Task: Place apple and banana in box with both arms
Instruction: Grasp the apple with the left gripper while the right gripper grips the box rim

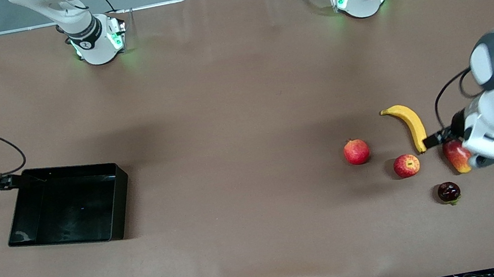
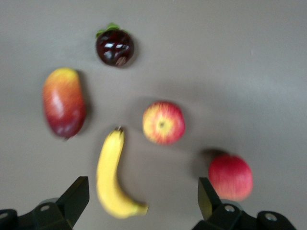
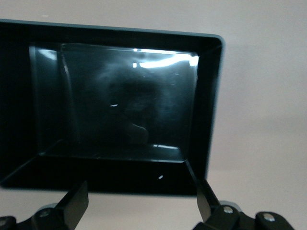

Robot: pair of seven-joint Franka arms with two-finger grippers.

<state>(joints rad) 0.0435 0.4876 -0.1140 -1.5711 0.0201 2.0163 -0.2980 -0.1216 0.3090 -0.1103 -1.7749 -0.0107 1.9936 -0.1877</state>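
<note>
Left gripper (image 2: pixel 141 199): over the banana (image 1: pixel 411 125), jaws spread wide, grasping nothing.
Right gripper (image 3: pixel 141 203): over the box (image 1: pixel 68 204) edge, jaws released.
Apple (image 1: pixel 406 165): on surface, beside the banana.

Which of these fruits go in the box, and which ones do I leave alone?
For the job: apple, banana, box, left gripper open over the fruit, right gripper open by the box.
Lying about: pomegranate, mango, dark mangosteen.
</note>
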